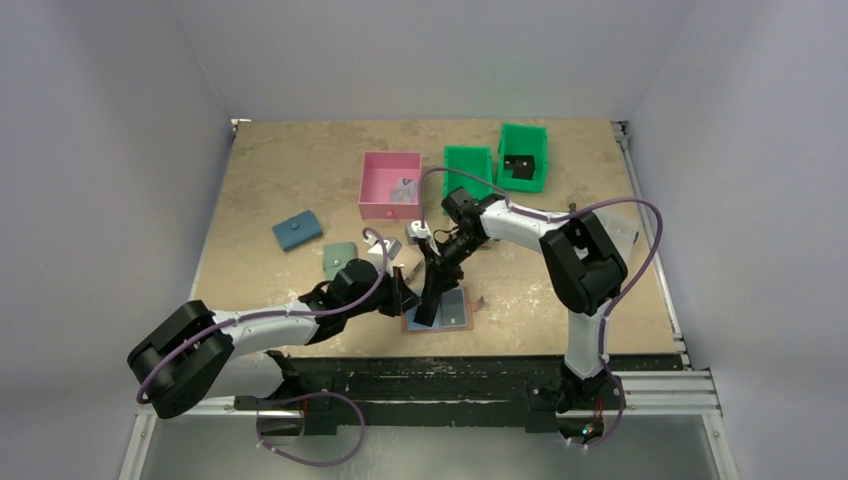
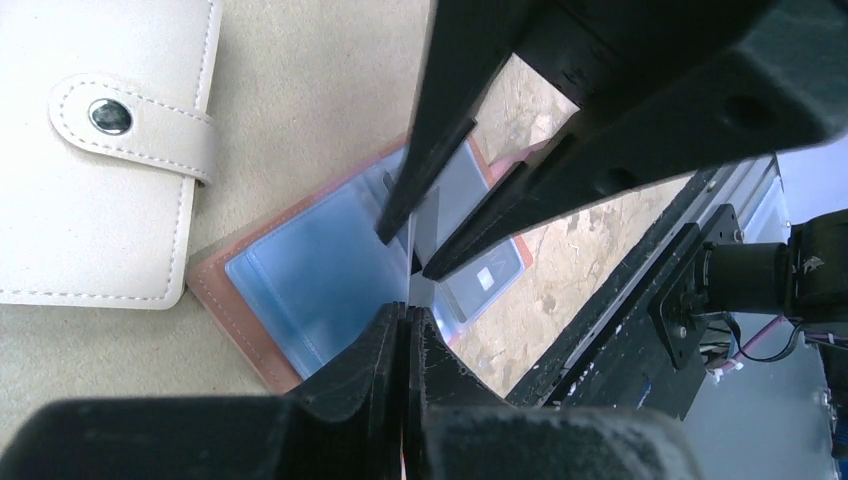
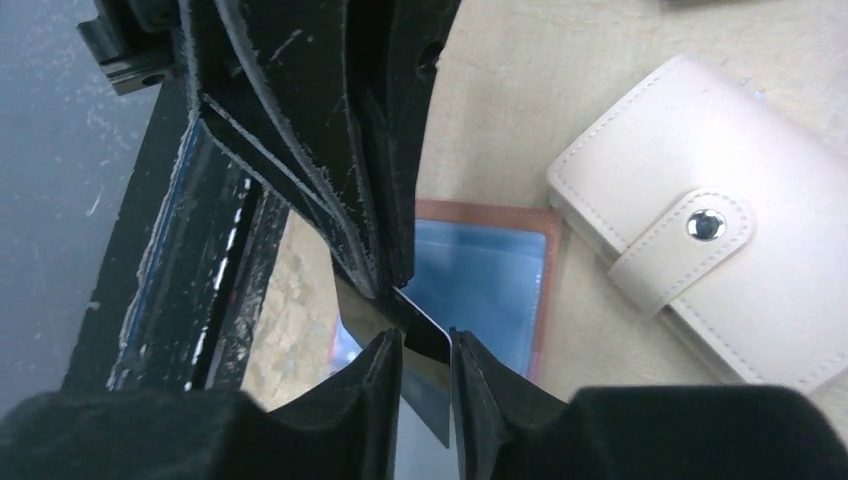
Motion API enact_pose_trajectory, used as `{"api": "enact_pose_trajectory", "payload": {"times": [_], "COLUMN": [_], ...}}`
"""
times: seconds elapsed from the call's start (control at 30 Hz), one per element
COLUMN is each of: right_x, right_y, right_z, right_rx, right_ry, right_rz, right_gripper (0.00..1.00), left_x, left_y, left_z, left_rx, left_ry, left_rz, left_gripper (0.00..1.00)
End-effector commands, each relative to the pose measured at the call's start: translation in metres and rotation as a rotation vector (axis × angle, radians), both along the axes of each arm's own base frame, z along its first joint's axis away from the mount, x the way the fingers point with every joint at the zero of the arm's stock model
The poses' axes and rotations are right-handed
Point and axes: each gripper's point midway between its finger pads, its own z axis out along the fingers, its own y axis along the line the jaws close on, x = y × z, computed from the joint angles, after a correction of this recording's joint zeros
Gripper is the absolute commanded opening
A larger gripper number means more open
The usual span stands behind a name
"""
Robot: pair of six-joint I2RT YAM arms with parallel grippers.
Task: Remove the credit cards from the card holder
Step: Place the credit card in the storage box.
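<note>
Two grippers meeting over open card holder, left gripper jaws pressed together on dark card, right gripper jaws slightly apart straddling it, beige wallet just beside

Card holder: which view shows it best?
Left wrist: the card holder lies open, blue lining and terracotta edge clear. Right wrist catches only one part; top external shows it small, partly hidden.

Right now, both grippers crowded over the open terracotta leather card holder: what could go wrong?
The shut left gripper holds the thin dark plastic card only near its edge; it may slip before the open right gripper closes. Their fingertips sit very close and could collide.
</note>
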Motion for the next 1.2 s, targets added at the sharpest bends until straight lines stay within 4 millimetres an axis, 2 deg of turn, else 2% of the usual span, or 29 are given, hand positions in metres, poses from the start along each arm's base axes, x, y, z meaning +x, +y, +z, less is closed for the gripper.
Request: {"api": "enact_pose_trajectory", "payload": {"times": [0.0,0.07,0.13,0.33,0.37,0.5,0.57,0.7,0.87,1.0,1.17], "right_x": [-0.002,-0.005,-0.007,-0.015,-0.014,-0.012,-0.006,0.017,0.056,0.085,0.113], "right_y": [0.004,0.001,-0.001,-0.019,-0.022,-0.037,-0.045,-0.067,-0.102,-0.127,-0.153], "right_z": [0.014,0.016,0.026,0.069,0.076,0.093,0.101,0.118,0.136,0.153,0.164], "right_rx": [0.042,0.052,0.087,0.165,0.162,0.112,0.092,0.090,0.082,0.083,0.040], "right_ry": [-0.039,-0.049,-0.055,-0.022,-0.025,-0.028,-0.056,-0.125,-0.227,-0.319,-0.393], "right_rz": [0.069,0.092,0.110,0.135,0.133,0.101,0.069,-0.060,-0.270,-0.419,-0.568], "right_gripper": [0.18,0.02,0.00,0.00,0.00,0.00,0.00,0.00,0.00,0.00,0.00], "left_x": [0.009,0.009,0.010,0.014,0.015,0.016,0.014,0.010,0.011,0.014,0.013], "left_y": [-0.007,-0.004,0.000,0.022,0.027,0.048,0.055,0.059,0.061,0.067,0.066], "left_z": [0.023,0.027,0.033,0.068,0.074,0.094,0.098,0.101,0.097,0.095,0.093], "left_rx": [-0.061,-0.073,-0.082,-0.131,-0.140,-0.181,-0.200,-0.221,-0.216,-0.203,-0.210], "left_ry": [-0.051,-0.054,-0.058,-0.119,-0.131,-0.165,-0.172,-0.180,-0.177,-0.168,-0.166], "left_rz": [0.010,0.030,0.058,0.169,0.197,0.292,0.317,0.322,0.332,0.373,0.367], "left_gripper": [0.00,0.00,0.03,0.42,0.52,0.81,0.91,0.92,0.93,0.98,0.99]}}
